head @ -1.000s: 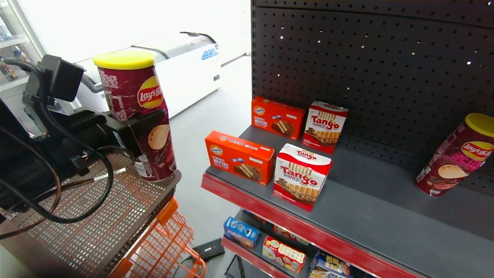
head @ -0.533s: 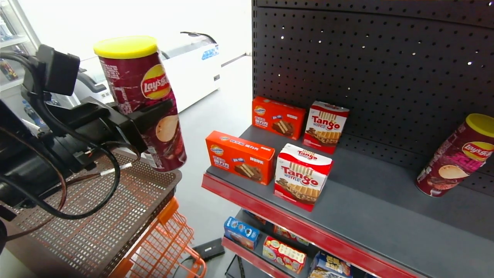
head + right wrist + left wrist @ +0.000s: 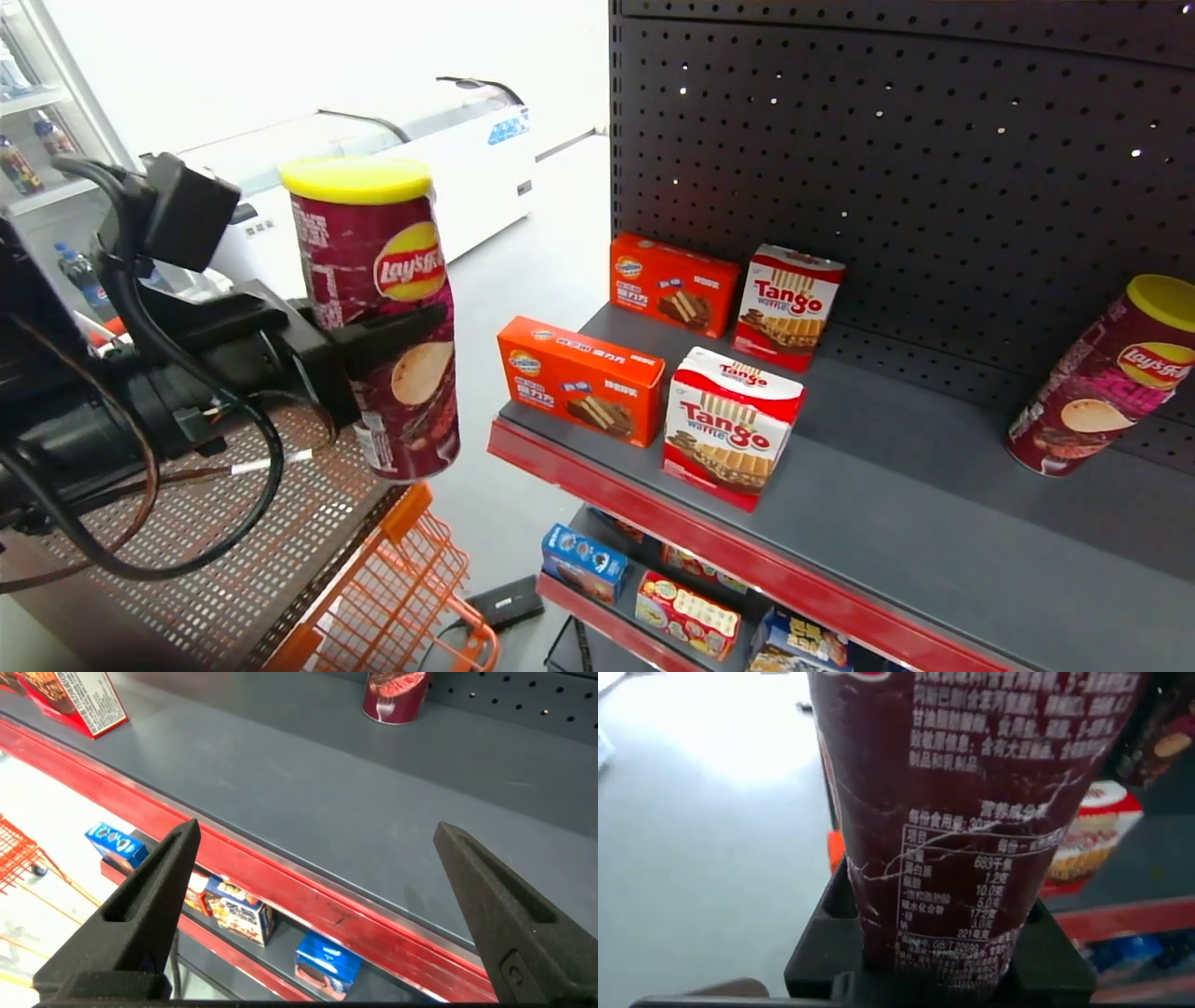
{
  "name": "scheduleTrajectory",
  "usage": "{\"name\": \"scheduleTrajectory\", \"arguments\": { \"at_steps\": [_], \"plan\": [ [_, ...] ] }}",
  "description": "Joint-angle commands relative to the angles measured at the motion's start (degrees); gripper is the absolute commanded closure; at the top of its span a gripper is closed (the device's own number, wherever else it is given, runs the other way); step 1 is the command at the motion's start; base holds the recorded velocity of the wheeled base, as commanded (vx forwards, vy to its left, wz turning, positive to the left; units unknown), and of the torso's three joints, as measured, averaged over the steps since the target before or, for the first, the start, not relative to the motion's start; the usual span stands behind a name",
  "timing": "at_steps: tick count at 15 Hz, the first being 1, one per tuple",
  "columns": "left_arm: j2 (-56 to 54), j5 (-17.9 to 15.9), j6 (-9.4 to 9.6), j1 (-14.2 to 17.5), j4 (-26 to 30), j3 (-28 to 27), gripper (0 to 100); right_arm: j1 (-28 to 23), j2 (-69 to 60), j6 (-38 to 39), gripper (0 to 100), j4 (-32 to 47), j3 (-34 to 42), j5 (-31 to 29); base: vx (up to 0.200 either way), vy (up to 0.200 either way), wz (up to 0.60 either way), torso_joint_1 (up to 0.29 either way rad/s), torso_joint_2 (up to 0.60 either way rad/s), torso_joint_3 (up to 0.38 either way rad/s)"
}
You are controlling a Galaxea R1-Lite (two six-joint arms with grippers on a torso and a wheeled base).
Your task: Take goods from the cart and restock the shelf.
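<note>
A dark red chips can [image 3: 378,308] with a yellow lid hangs upright in the head view, its base level with the near corner of the cart's perforated tray [image 3: 233,551]. My left gripper [image 3: 373,341] is shut on the can's middle. In the left wrist view the can [image 3: 971,812] stands between the fingers of my left gripper [image 3: 938,952]. The grey shelf [image 3: 934,504] with its red front edge lies to the right. My right gripper [image 3: 322,915] is open above that shelf's front edge [image 3: 280,873], with nothing between its fingers.
A second chips can [image 3: 1102,373] leans against the pegboard at the far right, also seen as the can [image 3: 395,695]. Two orange boxes [image 3: 579,378] and two wafer boxes [image 3: 728,425] fill the shelf's left end. An orange wire basket [image 3: 392,597] hangs under the tray. Small packs [image 3: 686,611] sit on the lower shelf.
The left gripper lifted the chips can off the cart tray, then carried it right toward the shelf and a little lower.
</note>
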Motion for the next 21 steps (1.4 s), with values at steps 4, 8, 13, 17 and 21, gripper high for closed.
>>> {"name": "scheduleTrajectory", "arguments": {
  "at_steps": [4,8,13,17,21],
  "plan": [
    [-3.8,-3.7,0.17,-4.9,3.0,-0.1,100,0.0,0.0,0.0,0,0.0,0.0,0.1,0.000,0.000,0.00,0.000,0.00,0.000],
    [-3.1,-5.8,-0.19,-4.8,0.9,-1.9,100,0.0,0.0,0.0,0,0.0,0.0,0.1,0.000,0.000,0.00,0.000,0.00,0.000],
    [-3.5,-9.7,-0.27,-7.5,0.9,-1.8,100,0.0,0.1,-0.1,0,0.0,0.0,0.1,0.000,0.000,0.00,0.000,0.00,0.000],
    [-3.7,-12.2,-0.54,-7.5,0.9,-1.7,100,0.0,0.1,-0.1,0,0.0,0.0,0.1,0.000,0.000,0.00,0.000,0.00,0.000],
    [-3.7,-13.2,-0.63,-7.5,-0.8,-2.2,100,0.1,0.1,-0.1,0,0.0,0.0,0.1,0.000,0.000,-0.45,-0.001,0.01,0.001]
  ]
}}
